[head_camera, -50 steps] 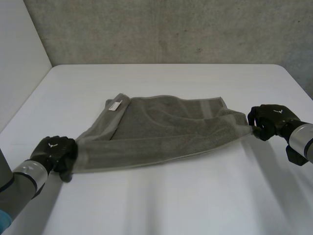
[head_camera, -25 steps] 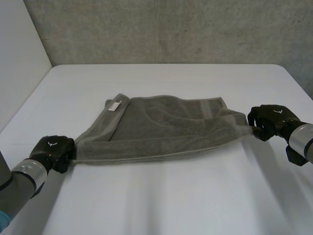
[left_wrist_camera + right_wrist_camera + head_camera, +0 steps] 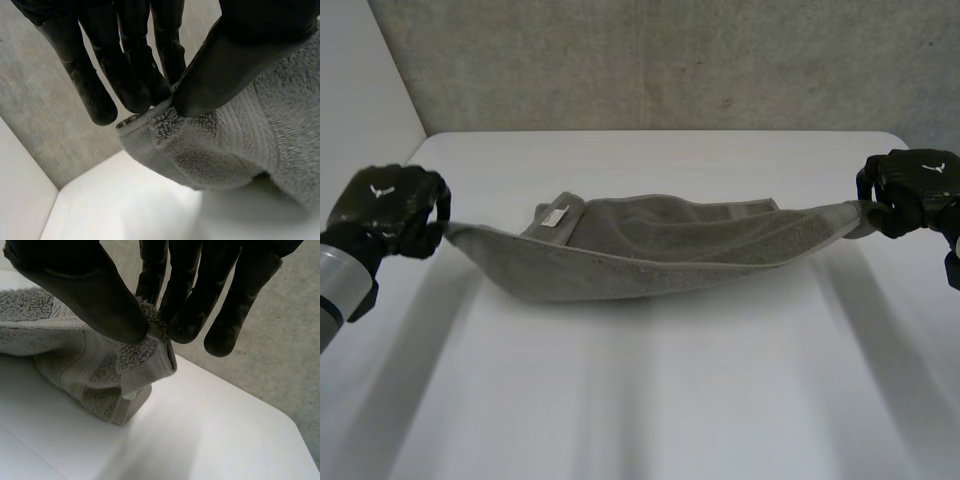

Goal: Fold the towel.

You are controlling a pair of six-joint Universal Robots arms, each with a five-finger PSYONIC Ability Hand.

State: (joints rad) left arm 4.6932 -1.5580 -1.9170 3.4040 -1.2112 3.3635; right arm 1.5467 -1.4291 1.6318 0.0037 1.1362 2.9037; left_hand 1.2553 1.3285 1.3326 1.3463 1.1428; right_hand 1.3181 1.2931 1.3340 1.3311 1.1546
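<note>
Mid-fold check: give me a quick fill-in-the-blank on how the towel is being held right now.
1. The left robot hand pinches one ___ of the grey towel.
2. The right robot hand grips the opposite corner between its fingers and ___.
3. The towel's far part, with the white label, rests on the ___.
Missing words: corner; thumb; table.

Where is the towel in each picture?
Head view: the towel sags, stretched between the left hand and the right hand.
Left wrist view: towel corner pinched by the left hand.
Right wrist view: towel corner pinched by the right hand.
Shared landmark: the white table underneath.
</note>
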